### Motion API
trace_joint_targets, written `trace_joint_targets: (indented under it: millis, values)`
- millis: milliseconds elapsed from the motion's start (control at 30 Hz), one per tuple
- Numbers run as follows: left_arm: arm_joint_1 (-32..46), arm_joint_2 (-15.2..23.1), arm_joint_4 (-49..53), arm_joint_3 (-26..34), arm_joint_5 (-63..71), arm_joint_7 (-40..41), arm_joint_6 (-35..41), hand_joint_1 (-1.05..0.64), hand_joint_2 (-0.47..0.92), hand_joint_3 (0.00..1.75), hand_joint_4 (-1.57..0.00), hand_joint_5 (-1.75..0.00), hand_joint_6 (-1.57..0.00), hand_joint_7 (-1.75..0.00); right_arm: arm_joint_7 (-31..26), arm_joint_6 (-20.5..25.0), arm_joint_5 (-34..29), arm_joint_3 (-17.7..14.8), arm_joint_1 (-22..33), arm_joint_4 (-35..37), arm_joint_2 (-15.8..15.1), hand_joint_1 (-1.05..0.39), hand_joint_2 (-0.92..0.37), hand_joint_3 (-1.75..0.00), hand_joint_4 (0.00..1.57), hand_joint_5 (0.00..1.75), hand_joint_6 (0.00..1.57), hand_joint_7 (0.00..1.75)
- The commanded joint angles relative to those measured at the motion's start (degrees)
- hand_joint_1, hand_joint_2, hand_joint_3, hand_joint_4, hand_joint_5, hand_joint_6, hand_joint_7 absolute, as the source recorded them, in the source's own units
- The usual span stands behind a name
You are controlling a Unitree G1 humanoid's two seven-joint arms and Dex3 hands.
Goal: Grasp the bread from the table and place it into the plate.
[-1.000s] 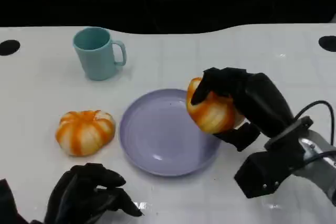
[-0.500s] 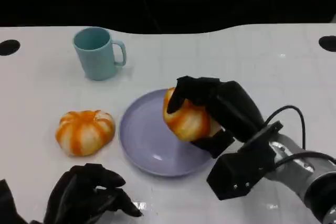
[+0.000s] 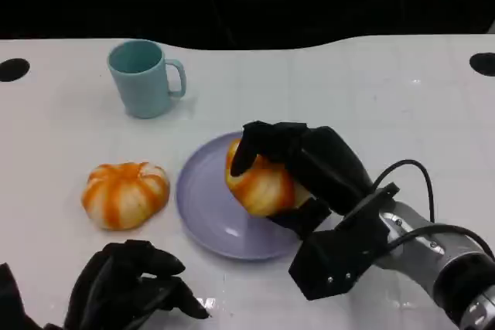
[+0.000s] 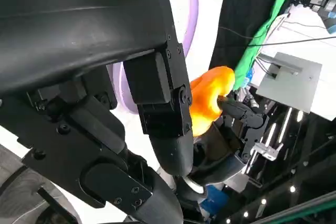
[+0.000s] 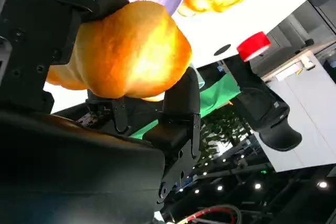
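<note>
Over the plate [image 3: 209, 218], the right robot hand [image 3: 305, 168] grips the bread [image 3: 259, 187]. Left of the plate lies a second bread [image 3: 125, 193]; nearer, the left robot hand [image 3: 128, 287], fingers curled, holding nothing.

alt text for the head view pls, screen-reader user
The robot's right hand grips an orange-striped bread over the purple plate on a white table. A second bread and teal mug sit left; the left hand is curled, holding nothing.

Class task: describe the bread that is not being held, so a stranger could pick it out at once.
Start at the purple plate mid-table. The free bread lies on the white table beside it, on the robot's left, below the teal mug. Unlike its twin over the plate, no fingers grip it.
</note>
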Motion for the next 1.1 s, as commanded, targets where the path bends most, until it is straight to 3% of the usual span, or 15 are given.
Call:
trace_joint_targets:
  millis: [33,100,167,233,333,433,700,1100]
  values:
    - [0.3,0.9,-0.2,0.4,0.3,0.2,-0.7,-0.96,0.65,0.0,-1.57,-0.43,-1.57,-0.17,2.3,1.0,1.1,-0.2,-1.1,0.1,-0.3,-0.09,-0.34,-1.07,0.73,1.41,0.7,0.9]
    - [0.3,0.8,-0.2,0.4,0.3,0.3,-0.5,-0.96,0.65,0.0,-1.57,-0.43,-1.57,-0.16,4.1,1.8,0.6,0.2,-1.2,-0.4,-0.9,-0.23,-0.49,-0.82,0.56,1.08,0.61,0.57]
    - [0.3,0.7,-0.3,0.4,0.2,0.3,-0.5,-0.96,0.64,0.0,-1.57,-0.43,-1.57,-0.16,6.6,2.7,0.3,0.7,-1.3,-0.9,-1.6,-0.38,-0.76,-0.38,0.42,0.78,0.53,0.32]
    - [0.5,0.7,-0.6,0.4,0.2,0.6,-0.3,-0.97,0.64,0.0,-1.57,-0.42,-1.57,-0.16,10.2,4.2,0.8,0.7,-0.9,-2.1,-2.2,-0.54,-0.89,-0.22,0.23,0.58,0.42,0.15]
    - [0.6,0.7,-0.9,0.3,0.2,0.7,-0.3,-0.97,0.64,0.0,-1.57,-0.42,-1.57,-0.16,14.5,7.0,1.5,0.4,0.1,-4.6,-2.7,-0.66,-0.92,-0.21,0.07,0.48,0.33,0.07]
    - [0.6,0.7,-0.7,0.4,0.2,0.4,-0.6,-0.97,0.64,0.0,-1.57,-0.42,-1.57,-0.16,17.3,9.1,2.2,0.2,1.2,-7.1,-3.3,-0.71,-0.92,-0.25,0.01,0.42,0.26,0.03]
    - [0.6,0.8,-0.8,0.4,0.0,0.6,0.0,-0.97,0.63,0.0,-1.57,-0.42,-1.57,-0.17,21.7,11.7,4.0,-1.0,3.6,-12.5,-5.3,-0.75,-0.92,-0.32,0.0,0.24,0.18,0.0]
    - [0.5,0.5,-1.1,0.1,0.2,1.2,0.0,-0.99,0.63,0.0,-1.57,-0.45,-1.57,-0.19,26.9,10.6,9.2,-4.1,9.9,-21.6,-11.0,-0.72,-0.92,-0.32,0.04,0.31,0.21,0.02]
